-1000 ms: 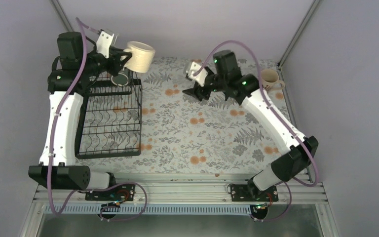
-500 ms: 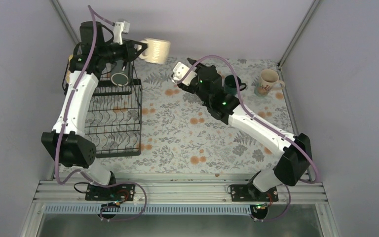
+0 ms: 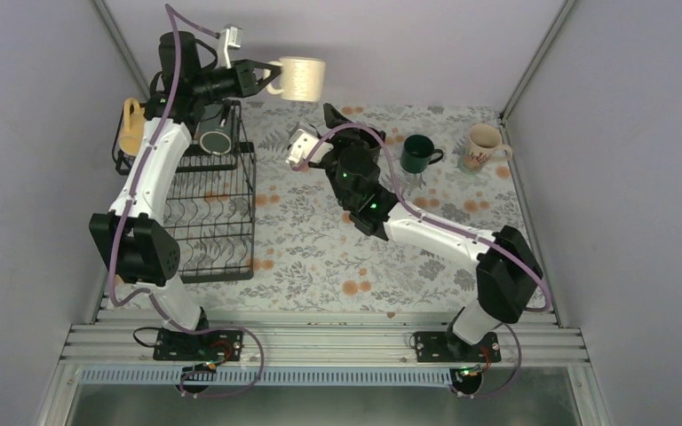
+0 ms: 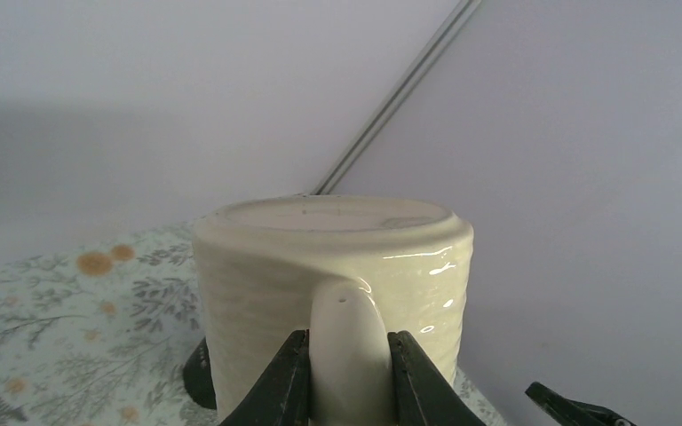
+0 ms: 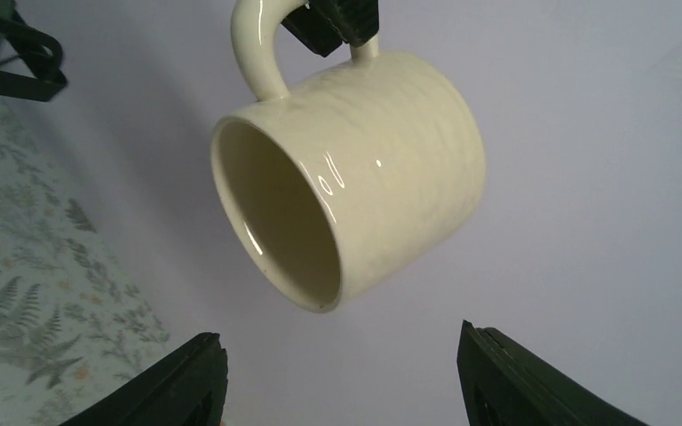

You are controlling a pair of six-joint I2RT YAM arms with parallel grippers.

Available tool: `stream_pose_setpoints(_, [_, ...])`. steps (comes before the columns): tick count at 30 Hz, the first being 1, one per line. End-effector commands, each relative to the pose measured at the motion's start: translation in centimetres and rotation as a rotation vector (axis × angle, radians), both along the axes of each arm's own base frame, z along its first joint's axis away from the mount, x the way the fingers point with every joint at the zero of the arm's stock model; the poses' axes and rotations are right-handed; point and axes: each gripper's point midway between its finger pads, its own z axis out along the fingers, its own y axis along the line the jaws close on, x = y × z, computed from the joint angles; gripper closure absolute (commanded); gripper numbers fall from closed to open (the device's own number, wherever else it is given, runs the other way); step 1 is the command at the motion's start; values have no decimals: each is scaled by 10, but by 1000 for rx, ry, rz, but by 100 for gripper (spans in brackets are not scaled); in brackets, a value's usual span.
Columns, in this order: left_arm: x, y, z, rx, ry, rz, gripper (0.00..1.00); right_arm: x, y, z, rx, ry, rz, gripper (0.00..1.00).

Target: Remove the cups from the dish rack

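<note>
Left wrist view: we see the beige mug (image 4: 329,266) base-first, with its handle clamped between the two fingers (image 4: 289,386) of the left gripper (image 4: 346,377). No other view shows this contact so closely.
Right wrist view: we look into the beige mug's open mouth, where only bare glaze shows. The right gripper (image 5: 346,382) faces the mug with its jaws spread wide and nothing between them.
Overhead view: here we see the dish rack (image 3: 200,209), the table (image 3: 320,257) and the other mugs.
Beige mug location: it is in the air on its side, past the rack's far right corner and close to the back wall, touching neither rack nor table.
Rack contents: a yellow mug (image 3: 130,124) sits at the far left corner. A dark grey mug (image 3: 218,140) sits at the far end, its base toward the overhead camera.
Table contents: a dark green mug (image 3: 420,153) and a cream mug (image 3: 482,145) with lettering stand near the far right corner, apart from each other.
Change from half a second ago: the beige mug has moved right and farther back. The right arm has swung left, bringing its gripper near the mug. The dark green mug, then partly behind that arm, is now in full view.
</note>
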Motion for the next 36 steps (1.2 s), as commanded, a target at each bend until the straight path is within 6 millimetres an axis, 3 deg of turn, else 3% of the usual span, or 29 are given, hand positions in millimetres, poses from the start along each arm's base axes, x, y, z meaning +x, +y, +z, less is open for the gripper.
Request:
stream_pose_setpoints(1, [-15, -12, 44, -80, -121, -90, 98, 2, -10, 36, 57, -164, -95, 32])
stream_pose_setpoints(3, [-16, -13, 43, -80, -121, -89, 98, 3, -11, 43, 66, -191, -112, 32])
stream_pose_setpoints(4, [-17, -13, 42, -81, -119, -89, 98, 8, -6, 34, 49, -191, -125, 32])
stream_pose_setpoints(12, [-19, -18, 34, -105, -74, -114, 97, 17, -1, 37, 12, -303, -194, 33])
stream_pose_setpoints(17, [-22, -22, 26, -131, -26, -145, 98, 16, -1, 44, -22, -445, -274, 36])
stream_pose_setpoints(23, [-23, -23, 24, -150, -12, -157, 98, 11, -3, 40, -59, -542, -328, 59])
stream_pose_setpoints(28, [-24, -23, 23, -153, -6, -164, 98, 2, -8, 42, -81, -621, -360, 69])
stream_pose_setpoints(31, [-26, -23, 20, -154, -4, -168, 97, 1, -10, 44, -88, -634, -369, 83])
stream_pose_setpoints(36, [-31, -26, 17, -161, 8, -195, 98, 2, -11, 46, -104, -636, -373, 88])
